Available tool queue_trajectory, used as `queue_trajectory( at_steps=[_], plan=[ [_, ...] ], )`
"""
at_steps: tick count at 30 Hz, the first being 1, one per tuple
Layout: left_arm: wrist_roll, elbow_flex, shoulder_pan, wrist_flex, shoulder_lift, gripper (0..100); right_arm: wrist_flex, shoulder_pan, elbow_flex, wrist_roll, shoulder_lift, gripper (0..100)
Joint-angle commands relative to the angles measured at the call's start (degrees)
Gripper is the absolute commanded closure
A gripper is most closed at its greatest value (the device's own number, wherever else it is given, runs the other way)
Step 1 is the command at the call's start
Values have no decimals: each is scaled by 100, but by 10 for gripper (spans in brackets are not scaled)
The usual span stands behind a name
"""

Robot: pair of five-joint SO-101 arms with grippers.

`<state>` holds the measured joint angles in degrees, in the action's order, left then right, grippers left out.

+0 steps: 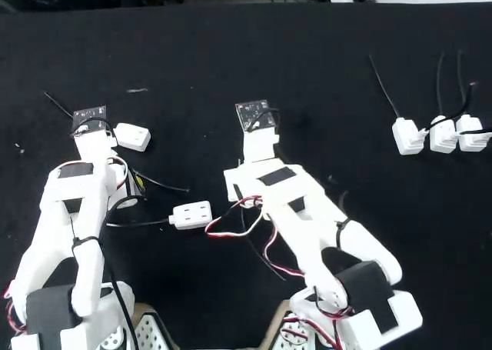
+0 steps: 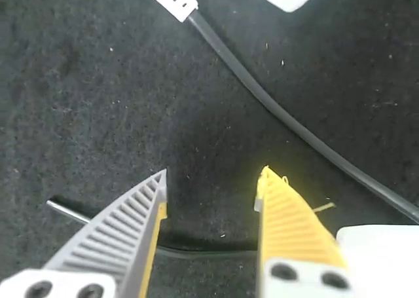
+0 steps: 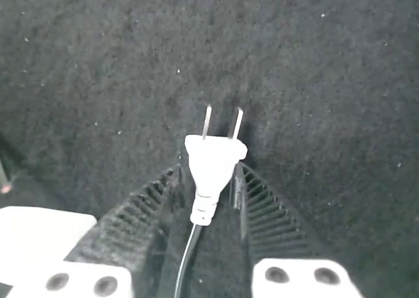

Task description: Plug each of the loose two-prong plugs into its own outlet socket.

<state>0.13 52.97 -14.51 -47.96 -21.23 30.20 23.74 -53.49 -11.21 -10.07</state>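
Closest to the overhead camera are two white arms. The left arm [image 1: 65,211] stretches up the black table [image 1: 307,58], its wrist just beside a white outlet block [image 1: 132,137], and the right arm [image 1: 307,219] stands mid-table. Between them lies an outlet socket [image 1: 192,215], and three white corded pieces [image 1: 442,133] sit in a row well off to the right. From the left wrist, the left gripper [image 2: 211,193] hangs with fingers apart over the mat, a black cable [image 2: 288,124] running past. From the right wrist, the right gripper [image 3: 208,173] is part open around a white two-prong plug [image 3: 215,155], prongs pointing away.
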Motion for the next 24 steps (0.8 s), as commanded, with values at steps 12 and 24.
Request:
queue_trajectory(
  at_steps=[12,24],
  plan=[
    [70,-66,-66,44,-167,777,2013,62,2466,-35,1842,871],
    [70,-57,-66,44,-167,777,2136,79,2492,-18,1824,987]
  ],
)
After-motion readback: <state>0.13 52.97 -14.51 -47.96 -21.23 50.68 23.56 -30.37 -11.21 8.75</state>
